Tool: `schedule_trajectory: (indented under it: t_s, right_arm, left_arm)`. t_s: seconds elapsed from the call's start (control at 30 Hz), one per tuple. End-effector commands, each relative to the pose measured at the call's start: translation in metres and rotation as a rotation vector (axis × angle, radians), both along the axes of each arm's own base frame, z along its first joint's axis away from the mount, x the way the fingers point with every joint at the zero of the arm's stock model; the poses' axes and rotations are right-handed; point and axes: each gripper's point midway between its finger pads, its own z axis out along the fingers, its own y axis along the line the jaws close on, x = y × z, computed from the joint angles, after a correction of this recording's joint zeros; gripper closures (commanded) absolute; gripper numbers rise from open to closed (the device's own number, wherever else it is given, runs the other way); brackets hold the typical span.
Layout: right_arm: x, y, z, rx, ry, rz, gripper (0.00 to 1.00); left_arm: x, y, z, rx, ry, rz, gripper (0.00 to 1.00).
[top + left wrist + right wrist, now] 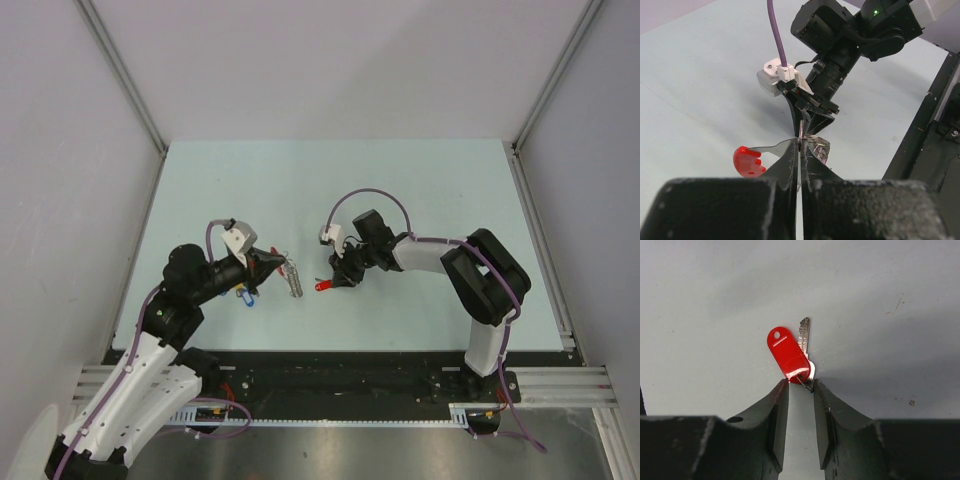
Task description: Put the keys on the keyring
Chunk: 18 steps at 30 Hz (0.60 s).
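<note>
Pinching keyring (294, 281), raised left hand (278, 262) faces right hand (337, 281).

We stretch our left arm (190, 280) up and rightward from its base, held high, and our left hand (277, 262) points right with its fingers (787, 167) pressed flat together along their length. Our right arm (485, 275) rises to a high elbow, then folds back leftward with the wrist tipped down. Our right hand (338, 278) faces the left one, tips close together. Its own fingers (777, 412) stand slightly apart with a narrow gap between them.
</note>
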Motion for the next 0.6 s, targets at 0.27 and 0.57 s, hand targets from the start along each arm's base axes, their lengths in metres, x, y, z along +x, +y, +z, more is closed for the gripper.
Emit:
schedule_trajectory:
  t_s: [0.27, 0.57]
  right_arm:
    - [-0.02, -0.017, -0.02, -0.093, 0.051, 0.004, 0.73]
    - [-0.025, -0.016, -0.016, -0.084, 0.045, 0.001, 0.75]
  left_arm:
    - [0.002, -0.001, 0.023, -0.019, -0.069, -0.009, 1.0]
    - [0.003, -0.002, 0.022, -0.016, -0.062, -0.013, 1.0]
